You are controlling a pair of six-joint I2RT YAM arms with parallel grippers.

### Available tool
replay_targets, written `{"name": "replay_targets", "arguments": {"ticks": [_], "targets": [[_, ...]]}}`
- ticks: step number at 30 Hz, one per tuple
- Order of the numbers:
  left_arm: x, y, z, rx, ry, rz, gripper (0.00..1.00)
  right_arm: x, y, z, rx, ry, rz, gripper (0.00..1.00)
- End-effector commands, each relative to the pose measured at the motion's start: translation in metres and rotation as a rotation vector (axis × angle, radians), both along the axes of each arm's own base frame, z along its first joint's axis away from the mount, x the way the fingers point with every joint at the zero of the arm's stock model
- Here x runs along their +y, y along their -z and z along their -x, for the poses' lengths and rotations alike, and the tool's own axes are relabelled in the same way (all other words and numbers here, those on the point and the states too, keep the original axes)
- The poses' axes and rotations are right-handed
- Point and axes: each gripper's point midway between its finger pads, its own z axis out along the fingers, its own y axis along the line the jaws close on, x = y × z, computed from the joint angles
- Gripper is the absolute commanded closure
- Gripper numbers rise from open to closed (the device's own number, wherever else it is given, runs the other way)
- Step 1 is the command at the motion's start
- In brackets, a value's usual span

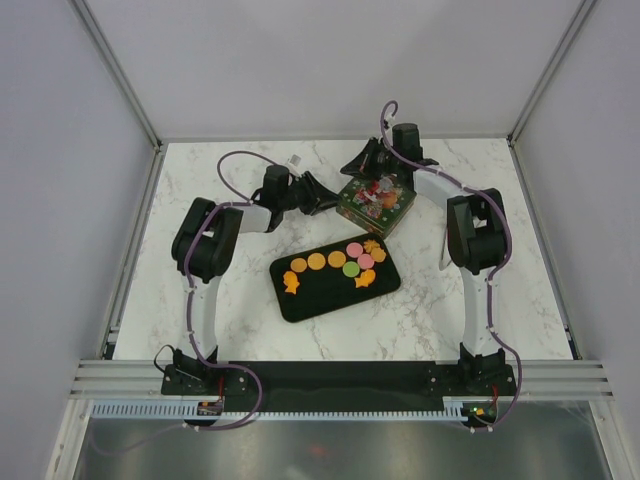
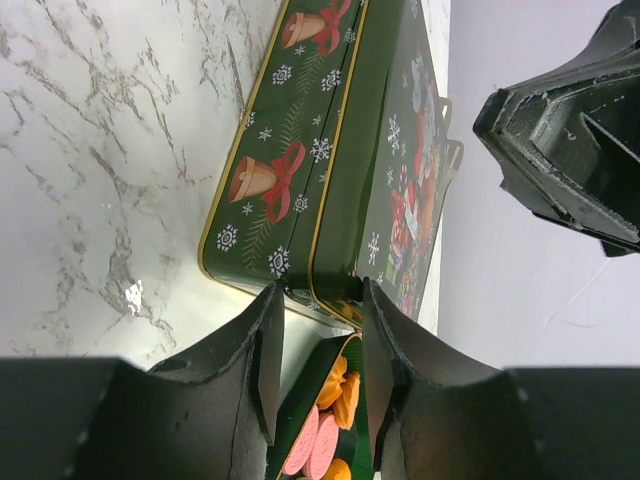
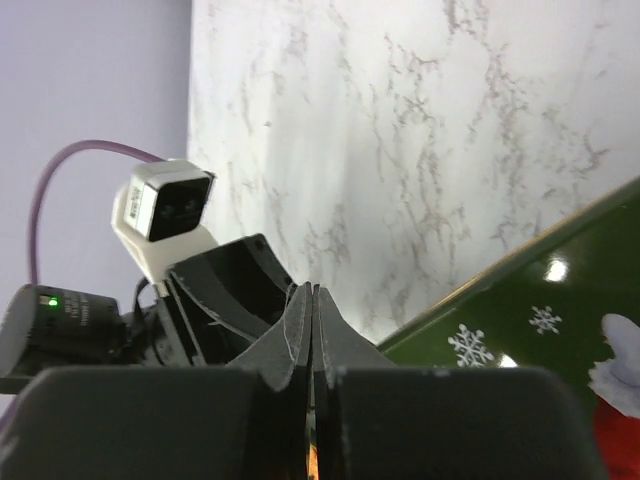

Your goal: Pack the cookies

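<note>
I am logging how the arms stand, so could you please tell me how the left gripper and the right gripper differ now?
The left gripper has its jaws apart; the right gripper has its jaws pressed together. The left gripper is at the left side of the green Christmas tin, whose corner shows between its fingertips; the right gripper is at the tin's far edge. Both are black, two-fingered and close to the tin.
</note>
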Motion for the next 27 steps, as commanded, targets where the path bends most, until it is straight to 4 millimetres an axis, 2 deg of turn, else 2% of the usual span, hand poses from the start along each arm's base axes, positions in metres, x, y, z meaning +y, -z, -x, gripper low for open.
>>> {"name": "replay_targets", "arguments": {"ticks": [1, 3, 4, 6, 9, 11, 13, 17, 19, 23, 24, 26, 27], "targets": [[0.002, 0.004, 0.011, 0.023, 0.031, 0.010, 0.98, 0.013, -0.034, 0.001, -0.044, 0.005, -0.161, 0.99], [0.002, 0.005, 0.012, 0.027, 0.030, 0.018, 0.98, 0.019, -0.032, 0.005, -0.030, 0.014, -0.183, 1.00], [0.003, 0.004, 0.012, 0.023, 0.028, 0.023, 0.98, 0.018, -0.022, 0.004, -0.007, 0.055, -0.183, 1.00], [0.003, 0.008, 0.013, 0.030, 0.027, 0.021, 0.98, 0.023, -0.015, 0.009, 0.007, 0.082, -0.184, 1.00], [0.004, 0.011, 0.013, 0.032, 0.022, 0.017, 0.98, 0.036, 0.015, 0.024, 0.046, 0.105, -0.174, 1.00], [0.005, 0.014, 0.014, 0.036, 0.020, 0.011, 0.98, 0.041, 0.042, 0.031, 0.086, 0.120, -0.122, 1.00], [0.005, 0.015, 0.016, 0.039, 0.022, 0.010, 0.98, 0.039, 0.070, 0.038, 0.136, 0.140, -0.112, 1.00], [0.006, 0.013, 0.015, 0.029, 0.023, 0.007, 0.98, 0.031, 0.078, 0.038, 0.129, 0.181, -0.085, 1.00], [0.006, 0.004, 0.016, -0.001, 0.037, 0.017, 0.98, 0.028, 0.081, 0.039, 0.143, 0.188, -0.062, 1.00], [0.003, -0.029, 0.017, -0.116, 0.076, 0.101, 0.95, 0.029, 0.091, 0.039, 0.159, 0.181, -0.055, 1.00], [0.006, -0.040, 0.013, -0.159, 0.073, 0.122, 0.91, 0.032, 0.089, 0.040, 0.161, 0.170, -0.068, 1.00], [0.009, -0.054, 0.013, -0.188, 0.081, 0.140, 0.90, 0.033, 0.083, 0.037, 0.149, 0.166, -0.083, 1.00], [0.013, -0.060, 0.009, -0.207, 0.077, 0.146, 0.91, 0.036, 0.073, 0.035, 0.130, 0.143, -0.107, 1.00]]}}
